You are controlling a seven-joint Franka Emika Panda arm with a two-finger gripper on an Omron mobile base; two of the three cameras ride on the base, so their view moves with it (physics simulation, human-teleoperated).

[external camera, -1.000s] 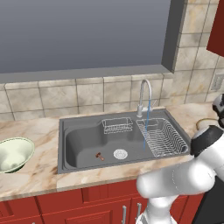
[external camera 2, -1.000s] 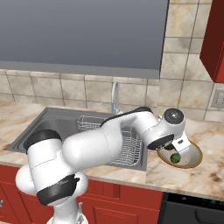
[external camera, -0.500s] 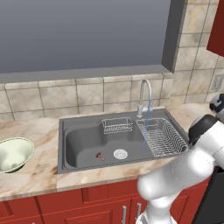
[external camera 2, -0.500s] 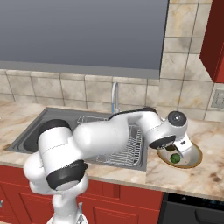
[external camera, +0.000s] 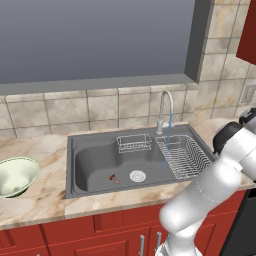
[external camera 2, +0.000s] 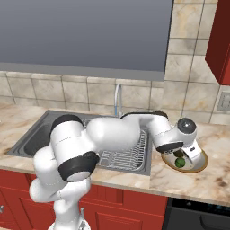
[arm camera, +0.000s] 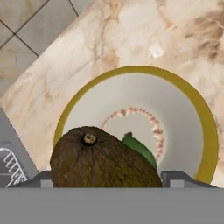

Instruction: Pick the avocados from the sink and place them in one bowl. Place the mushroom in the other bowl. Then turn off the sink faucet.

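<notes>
My gripper point(arm camera: 108, 179) is shut on the dark olive-brown avocado point(arm camera: 103, 157) and holds it just above the shallow tan bowl point(arm camera: 205, 127). The bright green avocado point(arm camera: 142, 148) lies in that bowl, partly hidden behind the dark one. From the right base, the gripper point(external camera 2: 183, 153) hangs over the tan bowl point(external camera 2: 201, 162), where the green avocado point(external camera 2: 180, 162) rests. The mushroom point(external camera: 114, 178) lies on the sink point(external camera: 90, 160) floor left of the drain. The faucet point(external camera: 165, 107) is running a thin stream. The green-cream bowl point(external camera: 16, 175) stands on the counter at far left.
A wire dish rack point(external camera: 184, 156) fills the sink's right part and a small wire caddy point(external camera: 134, 143) hangs at its back wall. The tiled wall with an outlet point(external camera 2: 223, 101) rises behind the tan bowl. A dark appliance top point(external camera 2: 197, 206) lies below the counter's right end.
The hand has shifted slightly to the right over the tan bowl, and the arm's elbow has swung. The green avocado has stayed in the bowl.
</notes>
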